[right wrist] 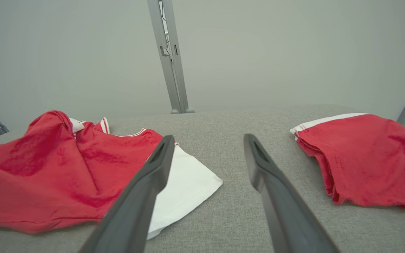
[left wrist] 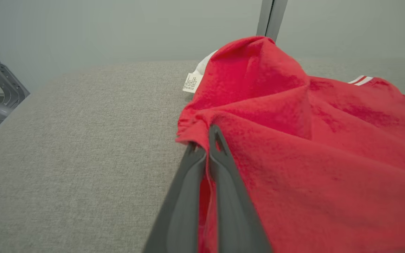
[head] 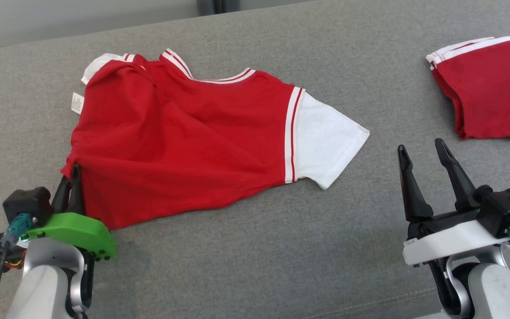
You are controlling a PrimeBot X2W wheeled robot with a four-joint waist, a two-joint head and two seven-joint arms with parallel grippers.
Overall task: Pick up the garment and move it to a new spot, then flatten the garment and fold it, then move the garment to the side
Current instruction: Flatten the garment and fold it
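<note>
The left gripper (head: 71, 175) had its jaws clamped together on the near left hem corner of the red T-shirt with white sleeves (head: 184, 137), which lay rumpled on the grey fabric surface (head: 255, 248), long axis left to right. The right gripper (head: 419, 146), jaws apart and empty, stood near the shirt's free sleeve (head: 326, 137), farther back.

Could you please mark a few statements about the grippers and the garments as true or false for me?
1. The left gripper is shut on the red shirt's edge. True.
2. The right gripper grips cloth. False: it stands open above the grey surface, holding nothing.
3. The red shorts lie apart from the shirt, on the robot's right. True.
4. The shirt is folded into a neat square. False: it lies spread out and wrinkled.
</note>
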